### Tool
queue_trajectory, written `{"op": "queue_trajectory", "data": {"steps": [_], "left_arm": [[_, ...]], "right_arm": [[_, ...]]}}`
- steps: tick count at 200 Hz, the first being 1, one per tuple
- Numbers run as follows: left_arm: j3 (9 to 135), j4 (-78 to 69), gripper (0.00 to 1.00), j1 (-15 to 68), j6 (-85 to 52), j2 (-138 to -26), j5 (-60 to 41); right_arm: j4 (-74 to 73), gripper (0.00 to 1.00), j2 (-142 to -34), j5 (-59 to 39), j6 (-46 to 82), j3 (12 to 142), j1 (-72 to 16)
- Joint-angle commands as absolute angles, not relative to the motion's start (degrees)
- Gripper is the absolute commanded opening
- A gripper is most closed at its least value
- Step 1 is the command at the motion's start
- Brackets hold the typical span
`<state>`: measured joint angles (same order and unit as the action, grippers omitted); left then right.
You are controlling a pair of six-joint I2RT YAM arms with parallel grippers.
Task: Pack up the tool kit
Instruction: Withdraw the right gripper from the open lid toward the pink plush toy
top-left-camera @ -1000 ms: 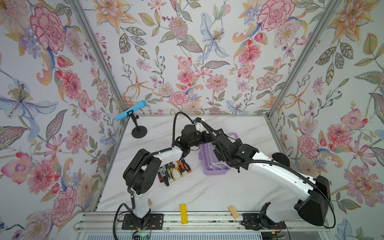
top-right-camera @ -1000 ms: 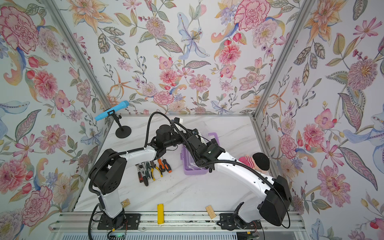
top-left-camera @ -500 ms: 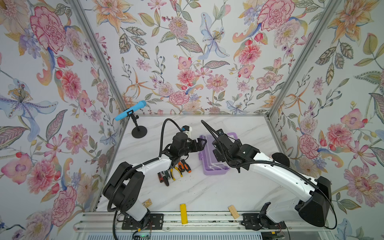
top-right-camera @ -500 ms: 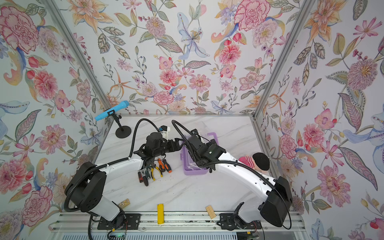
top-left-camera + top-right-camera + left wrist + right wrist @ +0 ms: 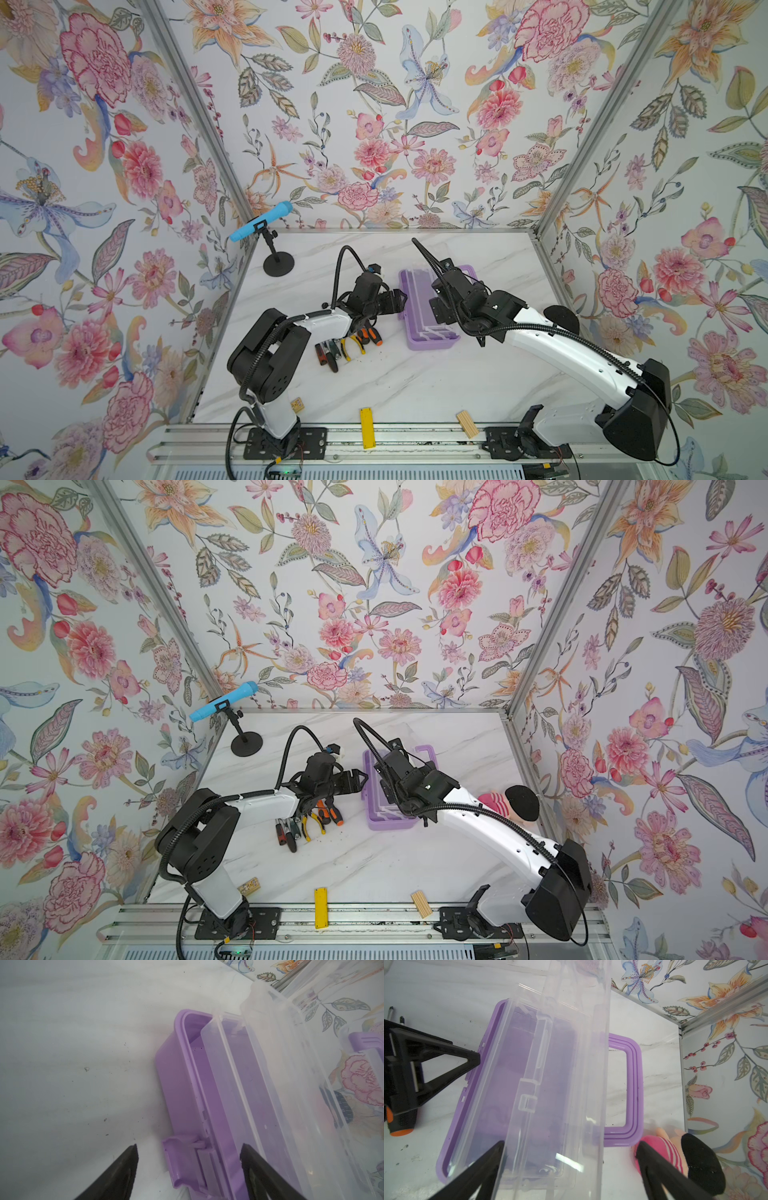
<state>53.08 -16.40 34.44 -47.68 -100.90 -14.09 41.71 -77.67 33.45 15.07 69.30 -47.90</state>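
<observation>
The tool kit case (image 5: 424, 332) (image 5: 384, 823) lies on the white table, its lilac base open and its clear lid (image 5: 571, 1064) (image 5: 291, 1084) standing up. My left gripper (image 5: 400, 298) (image 5: 360, 777) (image 5: 188, 1147) is open at the case's left side, jaws astride the purple latch (image 5: 182, 1159) without closing on it. Over the case, my right gripper (image 5: 438, 309) (image 5: 570, 1144) is open with the lid's edge between its jaws. The purple handle (image 5: 631, 1088) sticks out on the far side. Orange-black screwdrivers (image 5: 370, 334) (image 5: 330, 812) and yellow-handled pliers (image 5: 351, 345) (image 5: 309, 825) lie left of the case, under my left arm.
A blue microphone on a black stand (image 5: 259, 226) is at the back left. A flat yellow bar (image 5: 366, 422) and a small wooden block (image 5: 466, 424) lie at the front edge. A pink striped plush with a black part (image 5: 494, 804) rests right of the case by the wall.
My left gripper has drawn back from above the case to its left side, by the latch, and its jaws have narrowed a little. The right gripper has barely moved.
</observation>
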Motion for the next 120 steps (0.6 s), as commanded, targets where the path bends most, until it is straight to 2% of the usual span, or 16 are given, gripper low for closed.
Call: {"op": "queue_trajectory", "data": {"steps": [1, 30, 85, 120], "left_arm": [[55.7, -15.9, 0.81, 34.0, -46.0, -103.1, -13.3], [57.0, -16.4, 0.81, 34.0, -45.9, -106.2, -13.7], [58.0, -16.0, 0.81, 33.8, -45.4, -108.5, -14.0], [58.6, -15.1, 0.81, 33.2, -44.7, -108.5, -13.6]], "right_arm": [[40.9, 0.98, -76.1, 32.2, 16.0, 68.3, -46.8], [39.6, 0.98, -74.9, 28.0, 16.5, 66.2, -42.8], [38.9, 0.98, -69.9, 20.7, 17.4, 61.1, -28.3], [37.7, 0.97, -68.3, 18.9, 17.5, 60.3, -27.1]]}}
